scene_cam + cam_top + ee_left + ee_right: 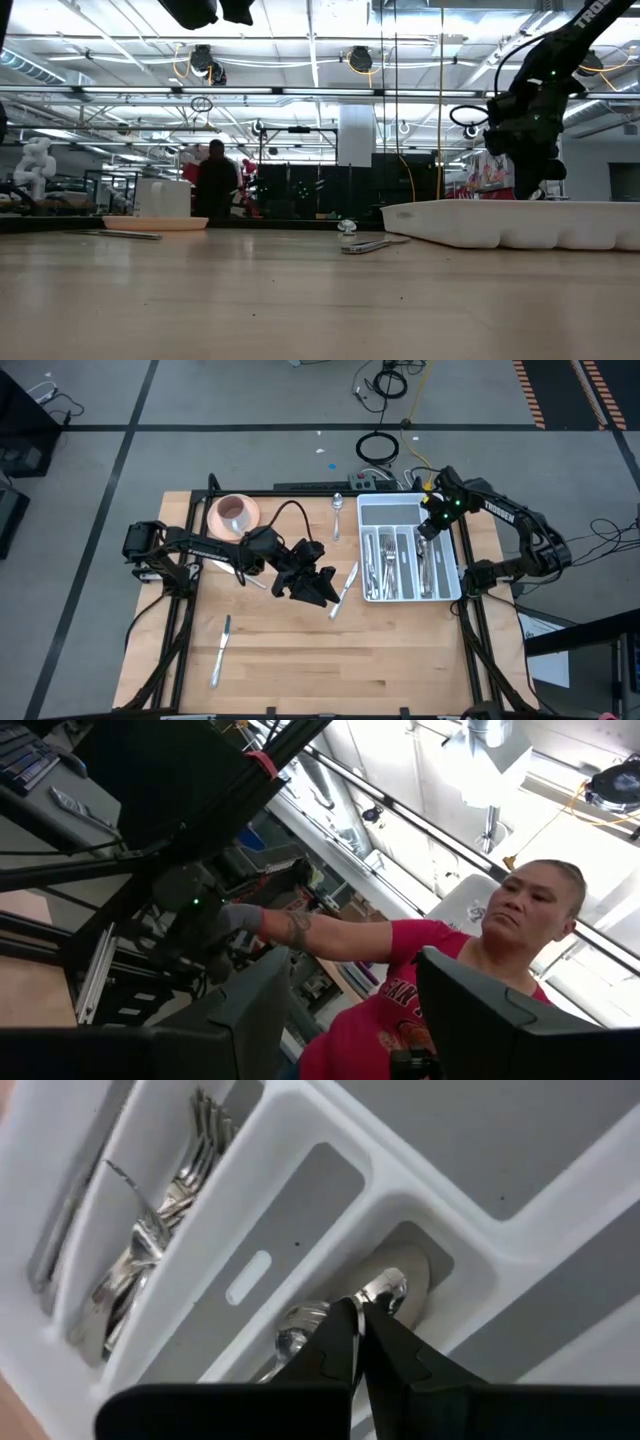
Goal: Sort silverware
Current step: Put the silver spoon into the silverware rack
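Observation:
A white compartmented tray (pixel 452 560) stands at the table's right, its compartments holding forks (pixel 190 1155) and other silverware (pixel 385 565). My right gripper (pixel 358 1312) is shut and points steeply down into the tray's second compartment from the right, its tips beside two spoon bowls (pixel 385 1288). My left gripper (pixel 320 585) hangs open, high over the table's middle, tilted upward with nothing between its fingers (pixel 240 1020). Loose silverware lies flat on the wood: a knife (pixel 220 650) near left, a spoon (pixel 338 510) at the far side, and one piece (pixel 346 586) beside the tray. My right gripper's shut fingertips (pixel 345 1330) stand right at the shiny bowl of a spoon (pixel 390 1285) that lies in the tray's compartment. They come from above, slanting down. Whether they touch or pinch it, I cannot tell.
A pink saucer with a cup (pixel 235 513) sits at the far left of the table. Cables and a power strip (pixel 365 478) lie beyond the far edge. A person in a red shirt (pixel 420 980) stands off the table's near right corner. Bare wood (pixel 330 660) lies along the near edge.

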Robot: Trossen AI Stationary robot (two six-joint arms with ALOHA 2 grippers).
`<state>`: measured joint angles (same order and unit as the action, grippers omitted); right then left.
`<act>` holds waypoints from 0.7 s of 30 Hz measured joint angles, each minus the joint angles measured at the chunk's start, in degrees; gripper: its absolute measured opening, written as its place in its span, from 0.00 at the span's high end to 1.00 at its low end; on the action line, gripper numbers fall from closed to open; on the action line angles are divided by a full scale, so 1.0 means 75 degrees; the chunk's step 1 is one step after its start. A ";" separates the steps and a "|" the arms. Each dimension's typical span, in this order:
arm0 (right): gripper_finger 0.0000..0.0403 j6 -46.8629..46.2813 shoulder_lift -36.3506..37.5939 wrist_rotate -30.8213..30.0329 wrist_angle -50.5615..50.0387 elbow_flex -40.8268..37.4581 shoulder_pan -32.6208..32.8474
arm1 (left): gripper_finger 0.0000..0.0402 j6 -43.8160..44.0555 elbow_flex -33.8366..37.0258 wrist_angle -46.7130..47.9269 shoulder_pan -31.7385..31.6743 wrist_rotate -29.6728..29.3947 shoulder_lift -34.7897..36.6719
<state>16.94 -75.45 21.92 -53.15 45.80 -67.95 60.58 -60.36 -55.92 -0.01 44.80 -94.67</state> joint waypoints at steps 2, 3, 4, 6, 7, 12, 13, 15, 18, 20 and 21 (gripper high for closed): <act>1.00 -0.0078 -0.0073 -0.0148 0.0027 0.0000 0.0106 | 0.45 0.0000 0.0000 0.0000 0.0000 0.0000 0.0000; 1.00 -0.0134 -0.0117 -0.0264 0.0033 0.0000 0.0167 | 0.45 0.0000 0.0000 0.0000 0.0003 0.0000 0.0000; 1.00 -0.0180 -0.0169 -0.0357 0.0044 0.0000 0.0235 | 0.45 0.0001 0.0000 0.0000 0.0000 0.0000 0.0000; 1.00 -0.0265 -0.0291 -0.0546 0.0048 0.0003 0.0375 | 0.45 0.0000 0.0000 0.0000 0.0000 0.0000 0.0000; 1.00 -0.0320 -0.0331 -0.0651 0.0054 0.0000 0.0461 | 0.45 0.0002 0.0000 0.0000 0.0000 0.0000 0.0000; 1.00 -0.0405 -0.0398 -0.0847 0.0084 0.0003 0.0621 | 0.45 0.0000 0.0000 0.0000 0.0000 -0.0002 0.0000; 1.00 -0.0407 -0.0398 -0.0857 0.0087 0.0003 0.0624 | 0.45 0.0003 0.0000 0.0000 0.0000 -0.0003 0.0000; 0.99 -0.0404 -0.0398 -0.0860 0.0089 0.0003 0.0624 | 0.45 0.0002 0.0000 0.0000 0.0000 -0.0002 0.0000; 0.96 -0.0393 -0.0398 -0.0882 0.0129 0.0003 0.0624 | 0.45 0.0003 0.0000 0.0001 0.0000 0.0000 0.0000; 0.94 -0.0379 -0.0398 -0.0943 0.0170 0.0003 0.0620 | 0.45 0.0003 0.0000 0.0000 0.0000 -0.0003 0.0000; 0.93 -0.0374 -0.0398 -0.0967 0.0177 0.0003 0.0619 | 0.45 0.0003 0.0000 0.0000 0.0000 -0.0003 0.0000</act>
<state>14.14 -78.43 14.67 -51.83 45.82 -63.31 60.60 -60.36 -55.92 -0.01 44.77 -94.67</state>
